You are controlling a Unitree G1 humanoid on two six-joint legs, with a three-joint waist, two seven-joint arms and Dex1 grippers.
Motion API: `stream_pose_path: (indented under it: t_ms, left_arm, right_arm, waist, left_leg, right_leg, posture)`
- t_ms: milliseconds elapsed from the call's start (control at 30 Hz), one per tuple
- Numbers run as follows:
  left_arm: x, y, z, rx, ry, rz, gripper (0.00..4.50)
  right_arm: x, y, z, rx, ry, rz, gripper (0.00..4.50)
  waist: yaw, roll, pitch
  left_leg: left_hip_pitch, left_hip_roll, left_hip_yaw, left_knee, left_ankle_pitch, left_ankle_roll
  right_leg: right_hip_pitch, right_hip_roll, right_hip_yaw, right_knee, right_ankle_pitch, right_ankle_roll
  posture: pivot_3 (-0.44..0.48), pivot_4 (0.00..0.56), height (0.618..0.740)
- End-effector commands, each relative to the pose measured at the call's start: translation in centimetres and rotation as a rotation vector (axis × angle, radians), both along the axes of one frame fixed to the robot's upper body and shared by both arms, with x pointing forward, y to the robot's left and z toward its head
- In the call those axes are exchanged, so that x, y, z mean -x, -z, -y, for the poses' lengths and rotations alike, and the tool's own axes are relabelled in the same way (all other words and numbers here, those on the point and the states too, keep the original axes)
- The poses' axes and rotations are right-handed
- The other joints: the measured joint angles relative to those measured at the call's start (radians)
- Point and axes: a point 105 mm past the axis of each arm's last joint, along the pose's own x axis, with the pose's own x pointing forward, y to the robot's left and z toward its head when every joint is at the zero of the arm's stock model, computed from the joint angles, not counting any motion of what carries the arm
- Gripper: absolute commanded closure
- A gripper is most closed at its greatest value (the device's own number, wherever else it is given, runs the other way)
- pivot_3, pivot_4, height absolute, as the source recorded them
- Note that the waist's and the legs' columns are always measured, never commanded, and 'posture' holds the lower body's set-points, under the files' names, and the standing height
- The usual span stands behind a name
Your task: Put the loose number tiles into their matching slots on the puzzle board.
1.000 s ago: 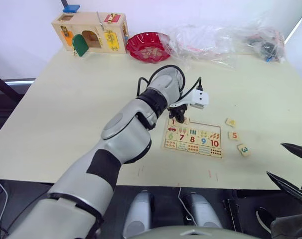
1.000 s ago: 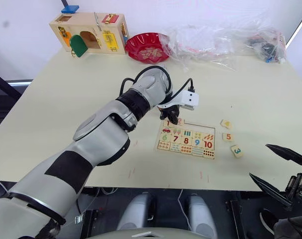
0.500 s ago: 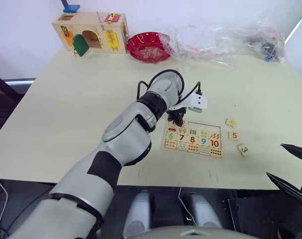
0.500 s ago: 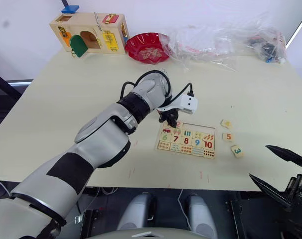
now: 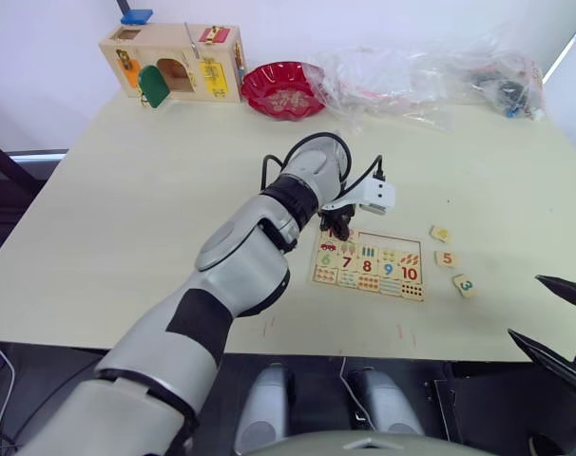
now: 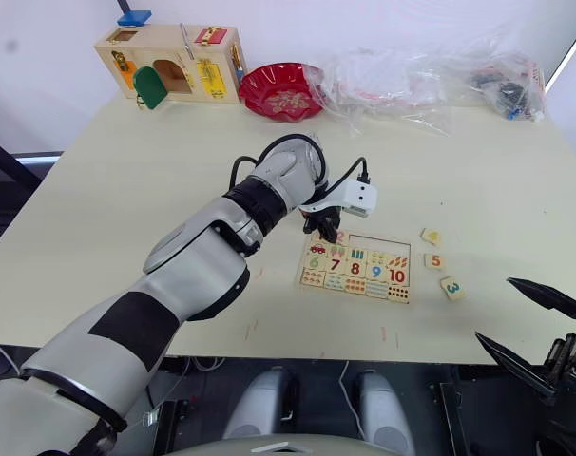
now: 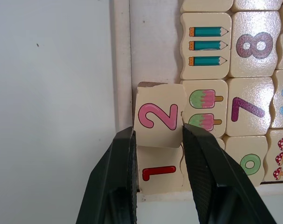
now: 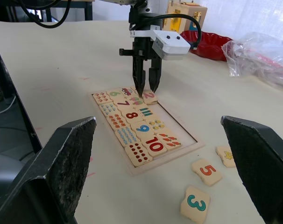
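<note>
Left hand clamps the pink 2 tile by its side edges over the top row of the puzzle board, tile tilted and not fully seated, overlapping the red 1 tile already in its slot. Rest of that row is bare wood. Right hand hangs spread wide and empty off the surface at 4 o'clock. Orange 5 tile, teal 3 tile and a yellow tile lie loose at 3 o'clock of the board.

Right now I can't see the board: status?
Left gripper shut on tile 2 beside tile 1. Right gripper open, idle. Tiles 3, 5 loose.
</note>
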Motion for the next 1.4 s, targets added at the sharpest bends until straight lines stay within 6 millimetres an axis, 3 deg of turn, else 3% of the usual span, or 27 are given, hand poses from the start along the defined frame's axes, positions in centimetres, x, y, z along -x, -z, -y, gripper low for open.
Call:
stream_pose_path:
  t_ms: [33,67,200,433,533,667,867,967,1200,1400]
  left_arm:
    - [0.0,-0.6,0.6,0.023,0.017,0.016,3.56]
    - [0.0,-0.6,0.6,0.024,0.019,0.014,3.56]
    - [0.2,-1.3,0.9,0.052,0.016,0.000,1.59]
    - [0.4,-4.5,0.2,0.149,0.015,-0.056,1.59]
    - [0.6,-6.6,0.0,0.284,0.034,-0.094,1.59]
    - [0.1,-7.9,-1.2,0.453,0.045,-0.093,1.59]
    - [-0.2,-7.1,-3.0,0.614,0.104,-0.084,1.59]
    - [-0.8,-5.4,-3.5,0.612,0.113,-0.021,1.59]
    - [-1.2,-2.3,-3.8,0.649,0.115,0.042,4.43]
    - [-1.4,-0.9,-3.9,0.640,0.092,0.051,4.43]
  right_arm:
    - [0.2,-0.6,-0.2,0.010,-0.005,0.032,0.00]
    - [0.2,-0.5,-0.2,0.010,-0.005,0.032,0.00]
    - [0.2,-0.5,-0.3,0.007,-0.004,0.033,0.00]
    - [0.2,-0.4,-0.4,0.001,-0.003,0.035,0.00]
    - [0.2,-0.3,-0.6,-0.003,-0.003,0.037,0.00]
    - [0.2,-0.3,-0.7,-0.008,-0.002,0.040,0.00]
    - [0.2,-0.1,-0.8,-0.013,-0.001,0.039,0.00]
    - [0.1,-0.1,-0.8,-0.016,-0.002,0.040,0.00]
    - [-0.1,-0.1,-1.0,-0.019,-0.011,0.042,0.00]
    - [-0.1,-0.1,-1.0,-0.019,-0.010,0.039,0.00]
  waist:
    - [0.000,0.000,0.000]
    - [0.000,0.000,0.000]
    - [0.000,0.000,0.000]
    - [-0.002,0.000,0.000]
    - [-0.001,0.000,0.000]
    - [-0.001,0.001,0.000]
    - [-0.001,0.001,-0.001]
    - [0.003,0.001,-0.001]
    - [0.002,0.001,-0.001]
    - [0.002,0.001,-0.001]
  left_leg:
    - [0.000,0.000,0.000,0.000,0.000,0.000]
    - [0.000,0.000,0.000,0.000,0.000,0.000]
    - [0.000,0.000,0.000,0.000,0.000,0.000]
    - [0.000,0.000,0.000,0.000,0.000,0.000]
    - [0.000,0.000,-0.001,0.000,0.000,0.000]
    - [0.000,0.000,-0.001,0.000,0.000,0.000]
    - [0.002,0.000,0.000,0.000,0.000,0.000]
    - [0.001,0.000,-0.001,0.002,0.000,0.000]
    - [-0.001,0.000,-0.002,0.005,0.000,0.000]
    - [-0.001,0.000,-0.002,0.005,0.000,0.000]
  right_leg:
    - [0.000,0.000,0.000,0.000,0.000,0.000]
    - [0.000,0.000,0.000,0.000,0.000,0.000]
    - [0.000,0.000,0.000,0.000,0.000,0.000]
    - [0.000,0.000,0.000,0.001,0.000,0.000]
    - [0.000,0.000,0.000,0.001,0.001,-0.001]
    - [0.000,0.000,-0.001,0.001,0.003,-0.003]
    - [0.001,0.000,0.000,0.002,0.004,-0.001]
    - [0.001,0.000,-0.001,0.002,0.004,-0.001]
    - [0.001,0.000,-0.001,0.002,0.005,0.000]
    - [0.001,0.000,-0.001,0.002,0.005,0.000]
  posture:
    - [0.000,0.150,0.740]
    - [0.000,0.150,0.740]
    - [0.000,0.150,0.740]
    - [0.000,0.150,0.740]
    - [0.000,0.150,0.740]
    - [0.000,0.150,0.740]
    - [0.000,0.150,0.740]
    - [0.000,0.150,0.740]
    - [0.000,0.150,0.740]
    - [0.000,0.150,0.740]
